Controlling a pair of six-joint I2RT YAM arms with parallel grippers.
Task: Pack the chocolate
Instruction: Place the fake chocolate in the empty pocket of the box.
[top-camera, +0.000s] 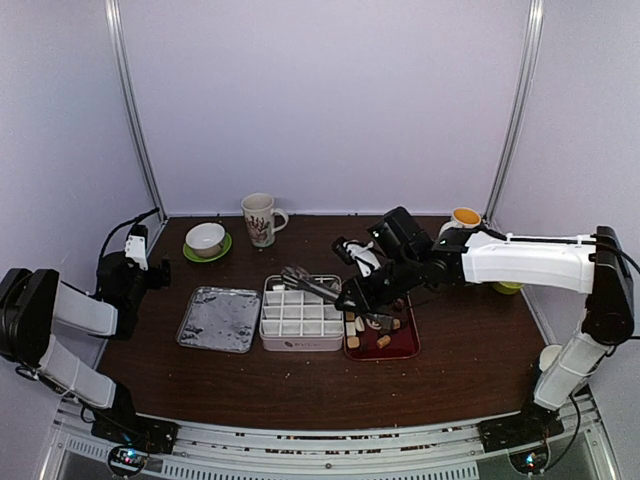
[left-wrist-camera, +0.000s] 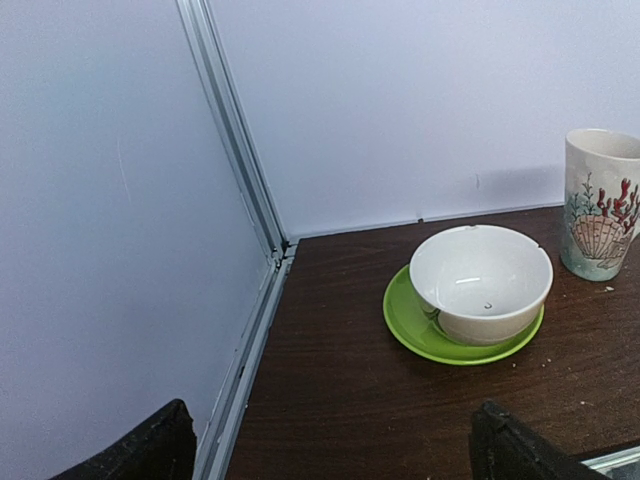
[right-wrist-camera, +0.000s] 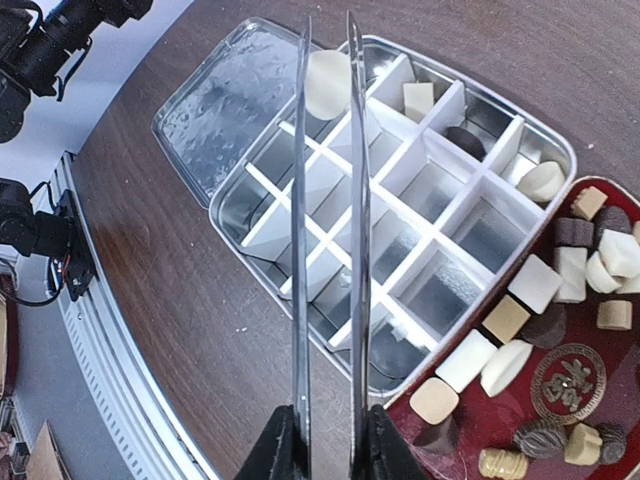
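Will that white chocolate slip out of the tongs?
Maybe. The white chocolate looks smooth and rounded, and only the thin tips of the metal tongs pinch it, so it might slip or twist. It looks small, so it is probably light.

This is a robotics lab test cell rather than a home. A dark wood table (top-camera: 460, 350) is boxed in by plain pale panel walls (top-camera: 320, 100) set in bare aluminium struts (top-camera: 135, 110). A left arm (top-camera: 60, 320) and a right arm (top-camera: 520, 262) (white and black, cables (top-camera: 118, 228) trailing) are bolted to a metal rail (top-camera: 300, 440) at its near edge. The homely touches include mugs and a bowl (top-camera: 205, 238) on a green saucer (top-camera: 190, 253).
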